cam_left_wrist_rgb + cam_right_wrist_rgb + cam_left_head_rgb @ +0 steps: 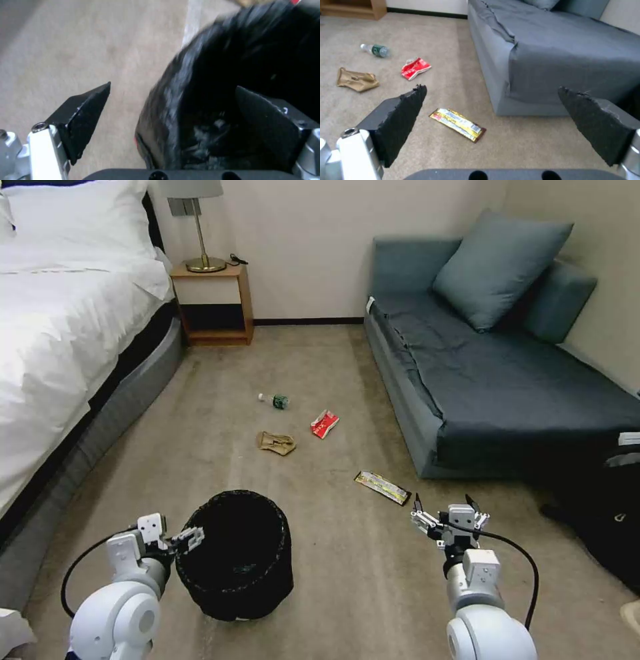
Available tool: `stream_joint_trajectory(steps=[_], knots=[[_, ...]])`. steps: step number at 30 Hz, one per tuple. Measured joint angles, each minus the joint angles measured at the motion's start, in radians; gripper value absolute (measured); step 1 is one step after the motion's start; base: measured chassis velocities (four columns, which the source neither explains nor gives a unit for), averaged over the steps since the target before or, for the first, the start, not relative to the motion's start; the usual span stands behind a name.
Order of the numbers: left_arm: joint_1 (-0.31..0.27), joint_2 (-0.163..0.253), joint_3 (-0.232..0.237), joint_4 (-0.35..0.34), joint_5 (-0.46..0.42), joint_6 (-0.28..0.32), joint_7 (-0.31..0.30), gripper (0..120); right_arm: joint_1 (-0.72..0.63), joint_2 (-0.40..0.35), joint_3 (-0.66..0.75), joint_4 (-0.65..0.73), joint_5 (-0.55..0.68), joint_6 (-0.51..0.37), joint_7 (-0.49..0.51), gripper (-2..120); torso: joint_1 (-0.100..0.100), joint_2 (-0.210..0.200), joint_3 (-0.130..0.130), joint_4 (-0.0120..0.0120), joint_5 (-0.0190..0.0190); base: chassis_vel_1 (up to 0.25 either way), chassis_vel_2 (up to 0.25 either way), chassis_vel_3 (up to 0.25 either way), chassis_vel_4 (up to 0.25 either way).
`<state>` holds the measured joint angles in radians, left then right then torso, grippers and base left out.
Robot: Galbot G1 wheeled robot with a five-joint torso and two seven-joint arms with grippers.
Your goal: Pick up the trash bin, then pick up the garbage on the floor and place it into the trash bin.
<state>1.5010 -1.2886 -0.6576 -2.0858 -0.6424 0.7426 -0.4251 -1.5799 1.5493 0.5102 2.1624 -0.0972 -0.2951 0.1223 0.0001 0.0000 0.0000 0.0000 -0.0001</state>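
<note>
Straddling the near-left rim of the trash bin [235, 553], the left gripper [189, 539] has its fingers spread apart, one outside the black liner and one over the dark inside, as the left wrist view shows; whether either pad touches the rim cannot be told. The bin stands upright on the carpet [333, 380] in front of the robot. The right gripper [445, 507] hangs above the floor on the right, fingers wide apart and holding nothing. Just ahead of it and slightly to the left lies the long yellow-black wrapper [382, 487], near the corner of the grey sofa [493, 380]. Farther off, between the bed [60, 327] and the sofa, lie the tan paper bag [276, 443], the red-and-white packet [325, 423] and the clear bottle with a green label [275, 400], each apart from the others.
</note>
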Motion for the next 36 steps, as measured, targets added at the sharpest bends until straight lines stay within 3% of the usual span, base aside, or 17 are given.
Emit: stream_joint_trajectory(steps=[5, 13, 14, 15, 19, 30, 34, 36], knots=[[-0.013, -0.012, 0.016, 0.054, -0.022, -0.002, -0.002, 100, 0.003, 0.0, 0.002, -0.006, 0.0, 0.003, 0.0, 100, 0.0, 0.0, 0.0, 0.0, 0.0, 0.0, 0.0, 0.0, 0.0], [-0.02, -0.018, 0.023, 0.077, -0.033, -0.008, -0.003, 96, 0.003, 0.001, 0.003, -0.012, -0.001, 0.009, 0.0, 100, 0.0, 0.0, 0.0, 0.0, 0.0005, 0.0, 0.0, 0.0, 0.0], [-0.022, -0.019, 0.023, 0.082, -0.037, -0.012, -0.003, 87, 0.003, 0.001, 0.004, -0.014, -0.001, 0.012, 0.0, 100, 0.0, 0.0, 0.0, 0.0001, 0.0006, 0.0, 0.0, 0.0, 0.0], [-0.022, -0.019, 0.023, 0.082, -0.037, -0.012, -0.003, 87, 0.003, 0.001, 0.004, -0.014, -0.001, 0.012, 0.0, 100, 0.0, 0.0, 0.0, 0.0001, 0.0006, 0.0, 0.0, 0.0, 0.0], [-0.027, -0.026, 0.023, 0.101, -0.04, -0.014, 0.0, 67, 0.007, 0.002, 0.006, -0.021, -0.003, 0.019, 0.002, 100, 0.0, 0.0, 0.0, 0.0002, 0.0012, 0.0, 0.0, 0.0, 0.0], [-0.025, -0.032, 0.027, 0.1, -0.047, -0.014, 0.005, 30, 0.009, -0.003, 0.008, -0.03, 0.001, 0.026, 0.008, 100, 0.0, 0.0, 0.0, 0.0001, 0.0004, 0.0, 0.0, 0.0, 0.0], [-0.023, -0.036, 0.024, 0.099, -0.055, -0.013, 0.005, 11, 0.012, -0.008, 0.007, -0.031, 0.014, 0.026, 0.015, 100, 0.0, 0.0, 0.0, 0.0003, 0.0003, 0.0, 0.0, 0.0, 0.0], [-0.022, -0.037, 0.022, 0.098, -0.059, -0.013, 0.005, 9, 0.012, -0.01, 0.007, -0.031, 0.016, 0.026, 0.016, 100, 0.0, 0.0, 0.0, 0.0002, 0.0002, 0.0, 0.0, 0.0, 0.0]])
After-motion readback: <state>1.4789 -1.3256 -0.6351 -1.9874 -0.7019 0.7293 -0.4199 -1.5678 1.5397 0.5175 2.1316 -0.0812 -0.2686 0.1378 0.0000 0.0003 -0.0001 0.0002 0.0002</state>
